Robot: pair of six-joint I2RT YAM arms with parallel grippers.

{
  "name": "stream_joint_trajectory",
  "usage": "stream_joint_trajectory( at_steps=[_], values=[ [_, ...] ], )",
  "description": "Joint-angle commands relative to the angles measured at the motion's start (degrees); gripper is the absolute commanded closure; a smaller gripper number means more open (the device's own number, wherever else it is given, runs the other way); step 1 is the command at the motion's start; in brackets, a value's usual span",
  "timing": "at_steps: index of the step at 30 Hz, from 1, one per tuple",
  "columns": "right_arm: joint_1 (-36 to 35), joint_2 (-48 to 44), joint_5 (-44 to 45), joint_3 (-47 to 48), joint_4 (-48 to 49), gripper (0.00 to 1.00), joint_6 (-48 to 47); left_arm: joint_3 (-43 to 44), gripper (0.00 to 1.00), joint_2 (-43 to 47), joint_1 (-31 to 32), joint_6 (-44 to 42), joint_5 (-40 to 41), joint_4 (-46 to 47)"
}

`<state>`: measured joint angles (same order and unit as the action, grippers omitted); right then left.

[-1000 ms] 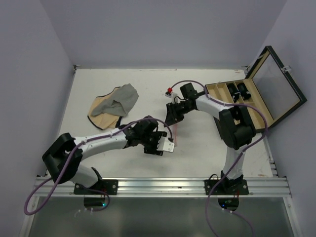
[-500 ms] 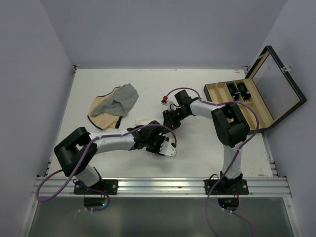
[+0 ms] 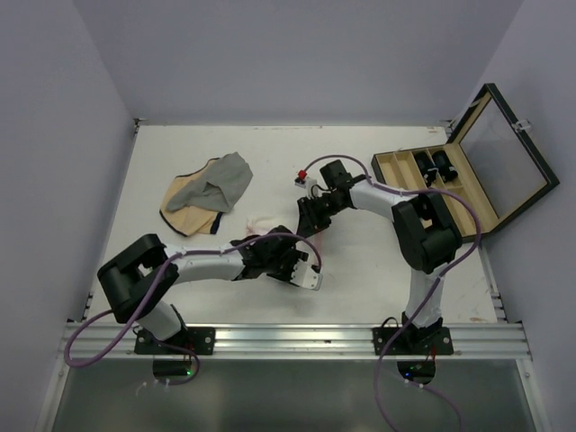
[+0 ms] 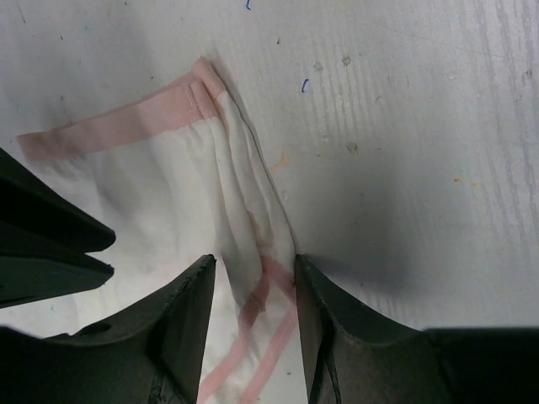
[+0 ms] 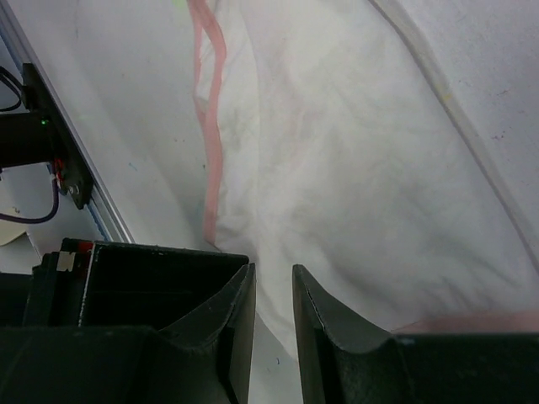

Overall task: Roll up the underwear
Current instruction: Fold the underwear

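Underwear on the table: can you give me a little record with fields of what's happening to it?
Underwear: white, pink trim, rumpled, not rolled
Left gripper: closing on a fold
Right gripper: part open over another part
Cloths: grey on tan, far left, apart from both arms
Case: open, far right

**A:** What colours am I getting between the left fingers (image 4: 189, 328)?

**B:** On my screen, white underwear (image 4: 168, 194) with a pale pink band along its edges and a faint pink tinge in the folds. The left fingers are black, and so are the right fingers (image 5: 232, 337).

**A:** And around them?

**B:** I see an off-white counter (image 4: 404, 126) with tiny dark specks. Well beyond the left fingers there is a grey cloth (image 3: 229, 180) and a tan cloth (image 3: 184, 211). Beyond the right fingers, a case (image 3: 468, 193) is black outside and tan inside.
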<state>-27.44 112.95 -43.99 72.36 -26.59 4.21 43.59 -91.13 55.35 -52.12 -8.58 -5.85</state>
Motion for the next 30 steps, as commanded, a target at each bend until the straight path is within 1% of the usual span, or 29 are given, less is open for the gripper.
stream_joint_trajectory(
  at_steps=[1,4,7,8,11,16,21,22,24,25,26,29,30],
  values=[
    [-0.2,-4.5,-0.1,0.2,-1.2,0.71,-1.1,-3.2,0.53,1.4,0.8,-0.2,2.3,0.9],
    [-0.2,-4.5,-0.4,0.3,-1.9,0.71,-1.4,-4.5,0.53,3.0,1.9,-0.4,3.7,1.1],
    [-0.2,-4.1,-0.6,0.8,-2.3,0.71,-1.5,-5.9,0.57,3.5,3.3,-1.0,4.9,1.6],
    [-0.2,-4.0,-0.8,0.8,-2.3,0.71,-1.5,-6.1,0.6,3.4,3.4,-1.0,4.8,1.8],
    [-0.3,-3.9,-1.7,0.6,-2.0,0.71,-1.1,-6.5,0.63,2.4,3.5,-0.9,5.2,2.4],
    [-1.1,-3.3,-2.9,-0.6,-1.7,0.71,-1.0,-6.4,0.66,0.4,3.6,-1.0,5.6,3.4],
    [-1.5,-1.7,-3.0,-1.2,-2.3,0.71,-2.5,-5.9,0.77,-1.2,3.6,-0.6,5.0,2.9],
    [-1.5,-0.7,-2.9,-1.0,-2.4,0.71,-3.0,-5.6,0.83,-1.4,3.6,-0.2,4.2,1.9],
    [-1.5,0.3,-1.5,-1.1,-2.4,0.71,-3.8,-4.2,0.9,-1.6,3.5,0.4,3.3,0.3],
    [-1.5,1.4,-0.6,-1.4,-2.2,0.72,-5.7,-3.6,0.94,-1.4,3.6,1.7,2.4,-1.1],
    [-1.5,2.2,0.1,-1.5,-1.9,0.72,-6.4,-2.0,1.0,-1.2,3.6,2.4,1.8,-2.3],
    [-1.7,4.5,-0.7,-1.8,-2.9,0.73,-6.9,1.0,1.0,-0.5,3.6,5.9,-0.6,-7.4],
    [-2.2,4.7,-1.8,-2.1,-3.1,0.73,-7.2,3.4,1.0,-0.4,3.6,6.4,-1.3,-9.3]
  ],
)
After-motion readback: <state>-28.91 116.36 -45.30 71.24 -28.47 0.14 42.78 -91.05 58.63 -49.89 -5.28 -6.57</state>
